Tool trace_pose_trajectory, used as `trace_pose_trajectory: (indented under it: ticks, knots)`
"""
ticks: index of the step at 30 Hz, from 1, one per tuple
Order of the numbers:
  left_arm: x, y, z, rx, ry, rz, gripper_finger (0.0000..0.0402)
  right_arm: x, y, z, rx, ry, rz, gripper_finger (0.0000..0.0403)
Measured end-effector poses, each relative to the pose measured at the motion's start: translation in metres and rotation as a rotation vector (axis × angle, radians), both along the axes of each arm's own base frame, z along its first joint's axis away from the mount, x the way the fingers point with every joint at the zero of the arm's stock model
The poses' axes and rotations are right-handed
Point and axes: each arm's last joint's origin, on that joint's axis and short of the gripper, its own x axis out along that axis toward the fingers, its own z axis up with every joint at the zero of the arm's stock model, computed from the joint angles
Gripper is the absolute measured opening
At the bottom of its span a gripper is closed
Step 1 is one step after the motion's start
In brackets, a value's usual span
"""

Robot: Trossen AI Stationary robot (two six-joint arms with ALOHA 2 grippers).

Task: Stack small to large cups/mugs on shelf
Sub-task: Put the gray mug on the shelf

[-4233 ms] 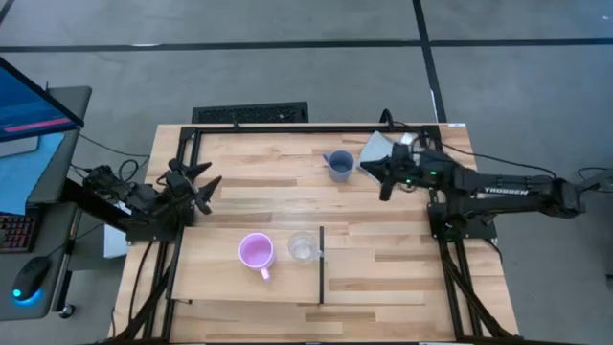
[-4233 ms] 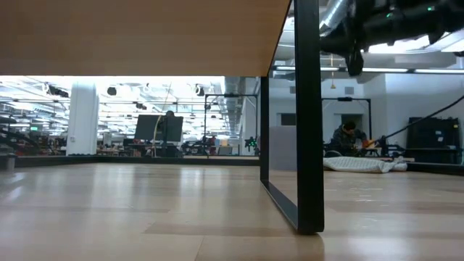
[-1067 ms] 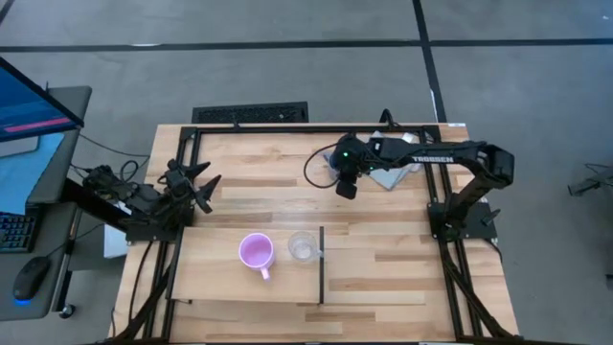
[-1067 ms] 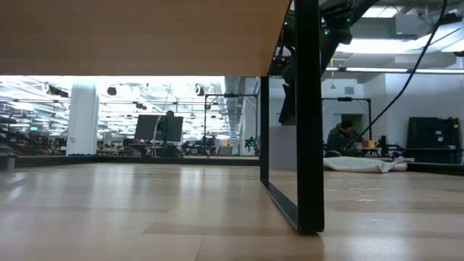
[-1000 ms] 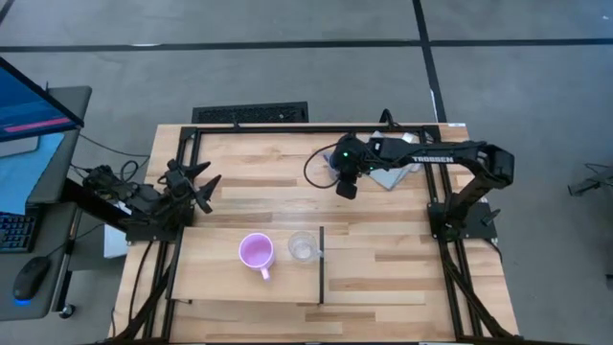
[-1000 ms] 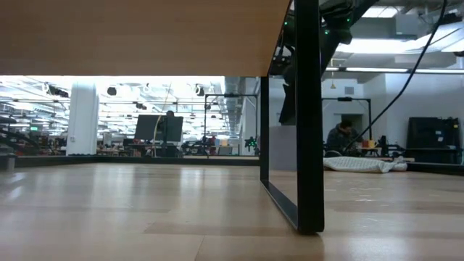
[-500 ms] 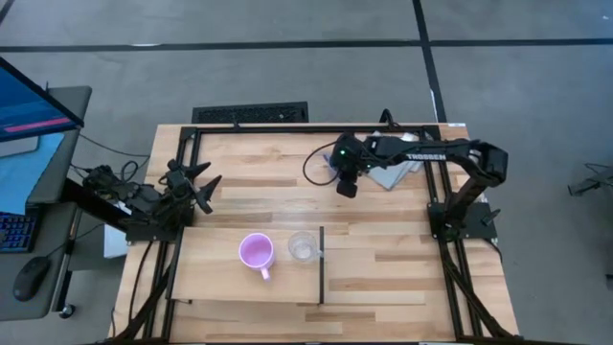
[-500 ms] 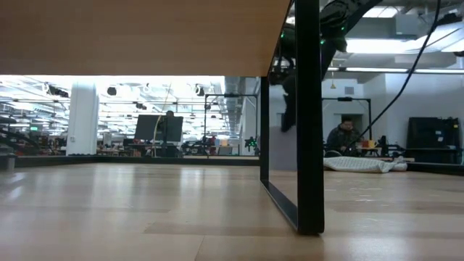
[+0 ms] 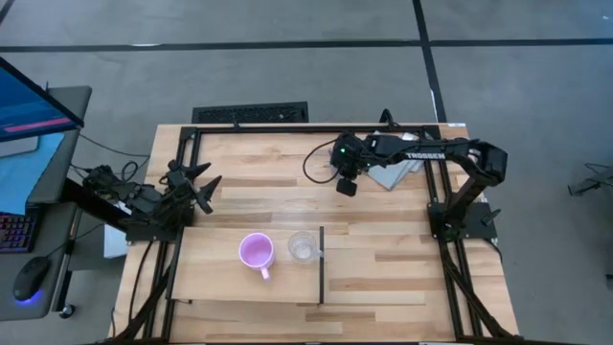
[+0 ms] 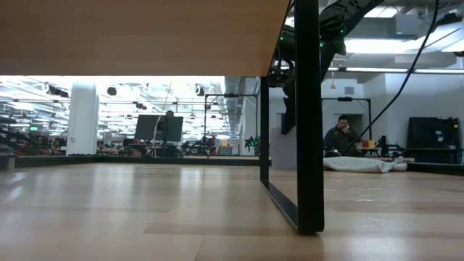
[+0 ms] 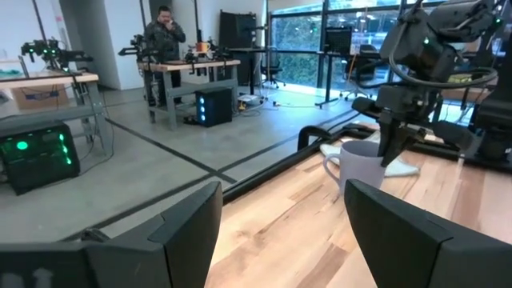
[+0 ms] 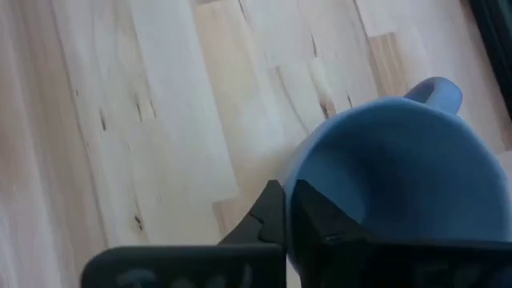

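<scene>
The blue-grey mug [image 12: 392, 168] stands upright on the striped tabletop in the far middle, and my right gripper [image 9: 346, 186] is shut on it from above; it also shows in the left wrist view as a pale mug [image 11: 360, 164]. In the high view the arm covers most of it. The pink-purple mug [image 9: 256, 252] and the small clear cup [image 9: 304, 247] stand side by side on the pale shelf board [image 9: 383, 278], left of its black strip [image 9: 322, 264]. My left gripper [image 9: 196, 187] waits open at the table's left edge. My right gripper pinches the mug's wall at the rim [image 12: 314, 156], one finger inside the mug [image 12: 324, 220] and one outside [image 12: 268, 212]. The fingers point steeply down, slanting in from the table's right side. The hold is opposite the handle [image 12: 436, 92]. The mug stands upright with its base on the table.
A grey cloth [image 9: 395, 174] lies just right of the blue-grey mug under my right arm. The black metal frame [image 9: 249, 126] runs along the table's far and side edges. In the room beyond sits a person [image 10: 341, 134].
My right gripper has sunk a long way onto the blue-grey mug. The mug stays where it was on the table.
</scene>
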Motion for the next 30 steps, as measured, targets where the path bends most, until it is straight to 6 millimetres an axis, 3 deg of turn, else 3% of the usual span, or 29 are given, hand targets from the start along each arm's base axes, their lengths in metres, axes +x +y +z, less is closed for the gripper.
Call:
trace_pose_trajectory:
  ticks: [10,20,30]
  knots:
    - [0.000,0.000,0.000,-0.003,-0.004,0.000,0.0256,0.002,0.002,0.002,0.037,-0.024,0.026,0.0014]
    - [0.000,0.000,0.000,-0.004,-0.004,-0.001,0.0256,0.017,0.006,0.025,0.046,-0.115,0.082,0.0014]
    - [0.000,0.000,0.000,-0.009,-0.009,-0.001,0.0256,0.020,0.013,0.027,0.063,-0.130,0.114,0.0014]
